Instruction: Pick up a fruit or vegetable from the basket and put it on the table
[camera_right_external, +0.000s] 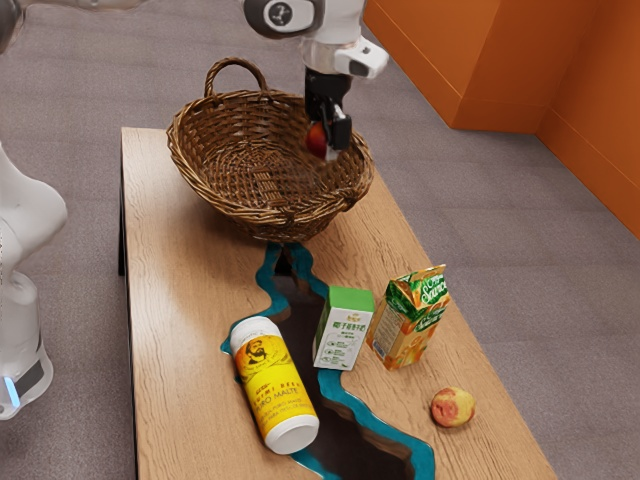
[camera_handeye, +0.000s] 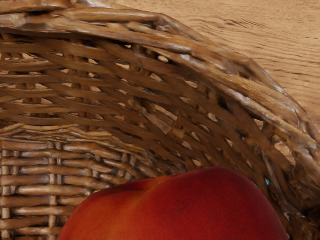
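Observation:
In the exterior view my gripper (camera_right_external: 330, 142) is over the right part of the wicker basket (camera_right_external: 225, 215), shut on a red fruit (camera_right_external: 317, 140) that looks like a peach or nectarine. The fruit is held near the height of the basket's rim. In the wrist view the red-orange fruit (camera_handeye: 185, 207) sits large at the lower edge, with the woven basket wall (camera_handeye: 100, 75) behind it. The wooden table (camera_right_external: 185, 340) extends from under the basket toward the front.
A yellow-labelled white bottle (camera_right_external: 274, 390) lies on the table. Near it stand a green-white carton (camera_right_external: 343, 330) and an orange-green juice carton (camera_right_external: 410, 318). A yellow-red peach (camera_right_external: 453, 407) rests by the table's edge at the exterior view's right.

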